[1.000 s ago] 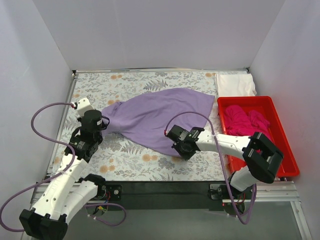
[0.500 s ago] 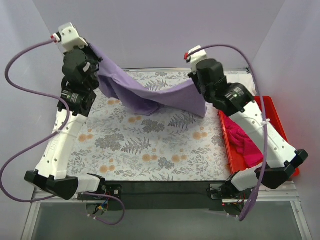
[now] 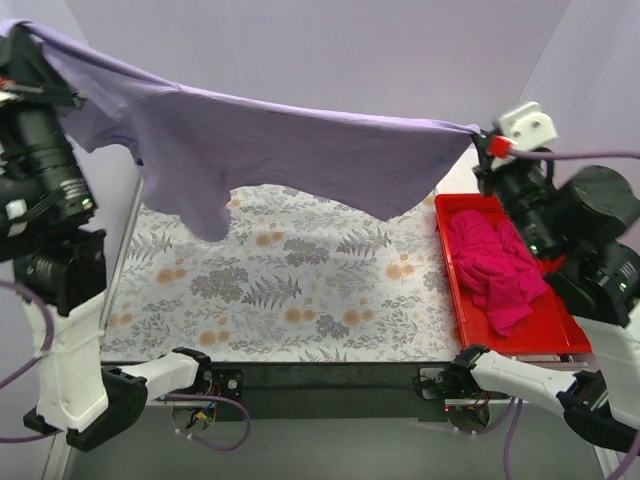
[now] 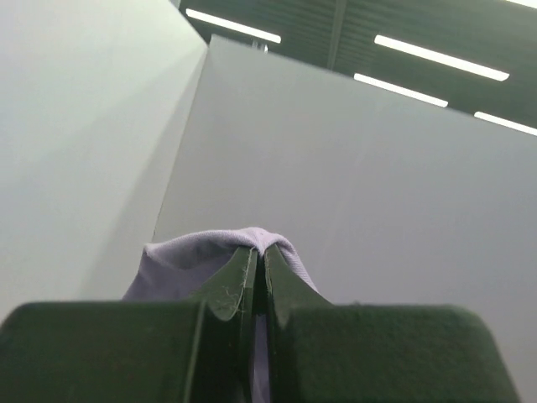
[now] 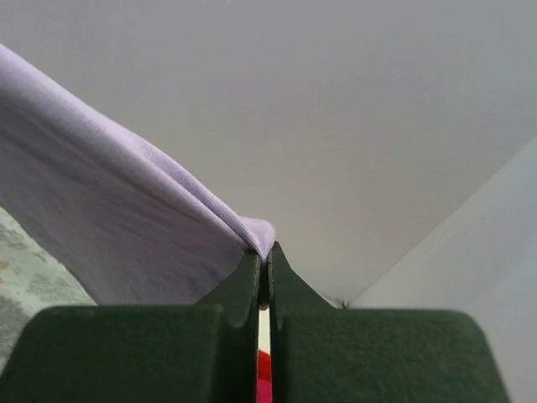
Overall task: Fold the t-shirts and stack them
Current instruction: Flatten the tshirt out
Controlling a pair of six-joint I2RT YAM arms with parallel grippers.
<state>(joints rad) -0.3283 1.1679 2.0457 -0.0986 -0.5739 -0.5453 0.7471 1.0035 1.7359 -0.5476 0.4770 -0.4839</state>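
No readable text, label, brand, number or sign shows in any view; the surfaces near both sets of fingers are plain and unmarked.

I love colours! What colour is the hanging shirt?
The shirt is lavender purple; top external view shows it best.

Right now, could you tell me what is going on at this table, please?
Both arms are holding the lavender t-shirt up in the air, stretched between them above the floral tablecloth. The left gripper is shut on one end of it, high at the left, and the right gripper is shut on the other end, above the red bin. The shirt appears to hang off the table, not yet folded. A magenta t-shirt lies crumpled in the bin.
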